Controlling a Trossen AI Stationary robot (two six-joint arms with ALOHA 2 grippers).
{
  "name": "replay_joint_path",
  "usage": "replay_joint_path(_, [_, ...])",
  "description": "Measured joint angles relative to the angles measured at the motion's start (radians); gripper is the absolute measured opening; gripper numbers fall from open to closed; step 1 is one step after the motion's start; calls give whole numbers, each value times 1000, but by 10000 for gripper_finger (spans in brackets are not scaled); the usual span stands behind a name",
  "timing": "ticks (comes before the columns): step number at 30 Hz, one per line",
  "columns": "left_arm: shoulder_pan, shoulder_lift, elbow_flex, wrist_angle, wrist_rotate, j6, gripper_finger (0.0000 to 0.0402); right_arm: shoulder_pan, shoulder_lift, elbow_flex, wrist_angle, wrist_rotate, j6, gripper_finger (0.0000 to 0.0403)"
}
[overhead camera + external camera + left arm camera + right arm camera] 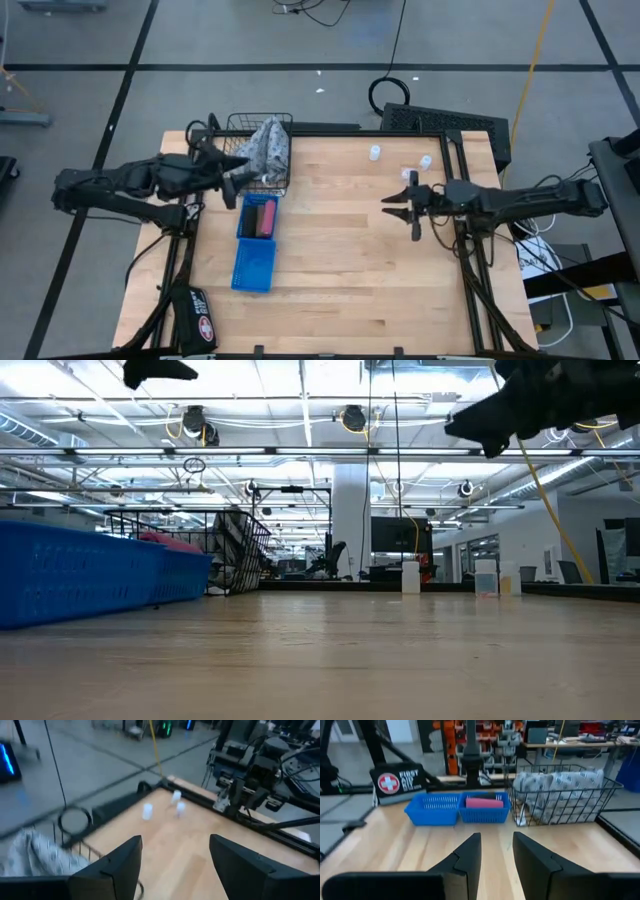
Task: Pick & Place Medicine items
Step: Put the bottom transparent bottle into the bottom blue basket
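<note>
Three small white bottles stand upright on the wooden table near its far right corner; the left wrist view shows them too. A pink tube and a black container lie in the farther blue tray. My left gripper hangs open in the air beside the wire basket, with nothing between its fingers. My right gripper hovers above the table near the bottles, its fingers a little apart and holding nothing.
A wire basket with a grey patterned cloth bundle stands at the far left. A second blue tray lies nearer the front edge. A black first-aid bag hangs at the table's near left corner. Bare wood lies between the trays and the bottles.
</note>
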Motion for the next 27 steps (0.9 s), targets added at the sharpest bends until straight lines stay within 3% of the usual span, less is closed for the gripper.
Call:
replay_joint_path(4, [34,-3,-86,71,-3,50,242,-1,-7,0,-20,52,36,100])
replay_joint_path(9, [96,-36,-195,136,1,25,242,0,56,0,-235,458,27,104])
replay_joint_path(12, [135,-56,-241,134,1,-15,241,0,101,0,-377,578,139,123])
replay_joint_path(15, [162,-70,-269,139,1,-40,241,0,134,-11,-459,624,275,155])
replay_joint_path(21, [201,-68,-289,139,2,-34,241,0,162,-119,-452,625,524,219])
replay_joint_path(27, [222,-68,-289,143,2,-7,241,-1,169,-231,-437,646,669,239])
